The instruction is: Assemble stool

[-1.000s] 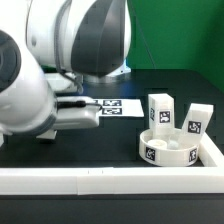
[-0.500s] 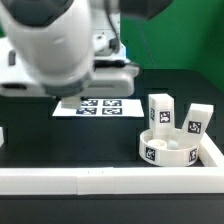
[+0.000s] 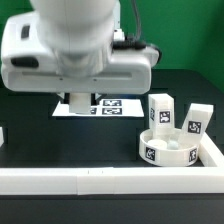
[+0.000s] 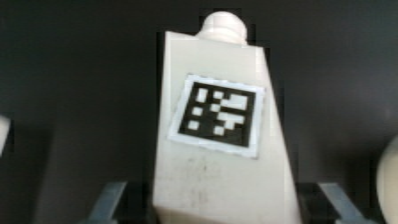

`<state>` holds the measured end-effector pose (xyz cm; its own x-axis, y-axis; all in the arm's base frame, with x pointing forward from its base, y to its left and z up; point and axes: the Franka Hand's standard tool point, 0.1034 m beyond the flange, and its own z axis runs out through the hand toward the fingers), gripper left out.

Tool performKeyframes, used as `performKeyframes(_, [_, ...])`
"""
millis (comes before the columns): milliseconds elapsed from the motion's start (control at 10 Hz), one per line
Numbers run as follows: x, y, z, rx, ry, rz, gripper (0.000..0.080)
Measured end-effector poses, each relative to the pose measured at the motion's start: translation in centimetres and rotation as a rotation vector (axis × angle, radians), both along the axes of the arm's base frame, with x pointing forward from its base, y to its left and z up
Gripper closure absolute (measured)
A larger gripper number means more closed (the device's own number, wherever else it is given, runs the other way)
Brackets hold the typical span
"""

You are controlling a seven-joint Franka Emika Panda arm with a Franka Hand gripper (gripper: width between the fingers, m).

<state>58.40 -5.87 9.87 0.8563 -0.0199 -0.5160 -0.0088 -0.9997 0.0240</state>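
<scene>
seat: round disc (image 3: 168,148) at desk (image 3: 40,140) front-right corner
legs: two (image 3: 159,110) (image 3: 196,120) standing in seat
pincer (image 4: 217,200): leg (image 4: 217,120) held between fingers

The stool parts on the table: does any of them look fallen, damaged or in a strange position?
Nothing looks damaged or spilled. The round seat lies flat in the corner of the white border bars, with two legs standing in it. A third leg is held between the fingers of the gripper, intact, its tag facing the wrist camera.
</scene>
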Motion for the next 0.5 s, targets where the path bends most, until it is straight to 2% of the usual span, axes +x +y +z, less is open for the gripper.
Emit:
performKeyframes(100, [-0.4, 0.7, 0.6, 0.001, -0.101, -0.007, 0.0476])
performKeyframes(200, [-0.8, 1.3, 1.1, 0.011, -0.143, -0.021, 0.0476])
performKeyframes(300, [0.5, 1.7, 1.6, 0.003, -0.259, -0.012, 0.0476])
performKeyframes(400, [0.7, 2.1, 2.1, 0.001, -0.355, -0.003, 0.0476])
performKeyframes(500, [0.7, 1.8, 1.9, -0.006, -0.452, 0.002, 0.0476])
